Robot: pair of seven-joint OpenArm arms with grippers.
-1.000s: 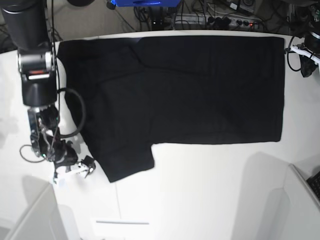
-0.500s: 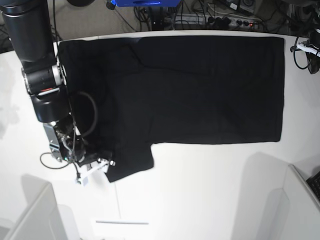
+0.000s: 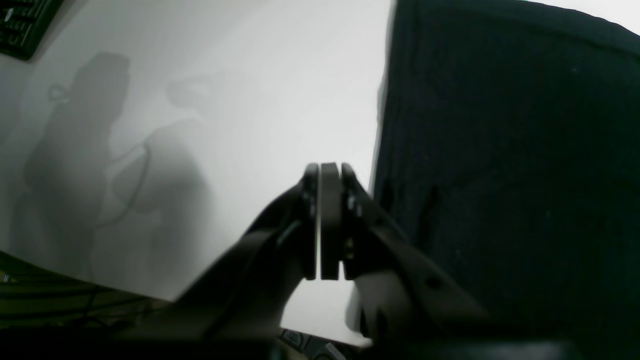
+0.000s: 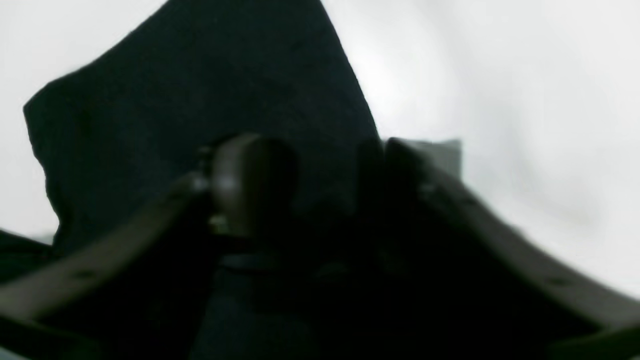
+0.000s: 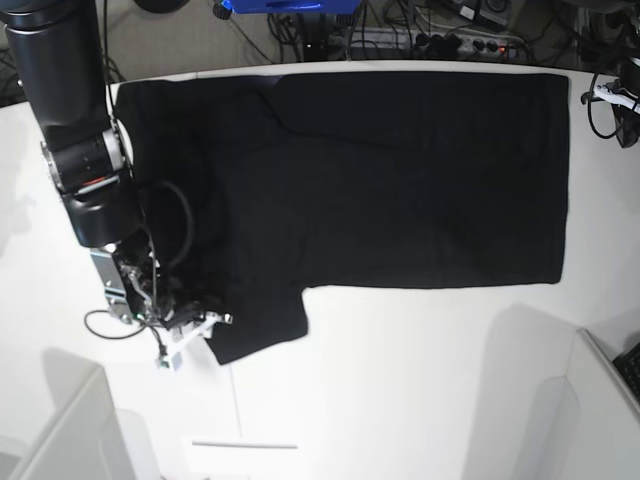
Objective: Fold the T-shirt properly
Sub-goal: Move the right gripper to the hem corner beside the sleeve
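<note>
Right gripper (image 5: 205, 325) has reached T-shirt (image 5: 400, 170) sleeve.

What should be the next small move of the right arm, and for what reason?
Probably finish closing the right gripper on the sleeve corner of the T-shirt. Its fingers straddle the black cloth with a gap between them, so the sleeve looks not yet pinched. The left gripper is shut, high above the table to one side of the shirt.
</note>
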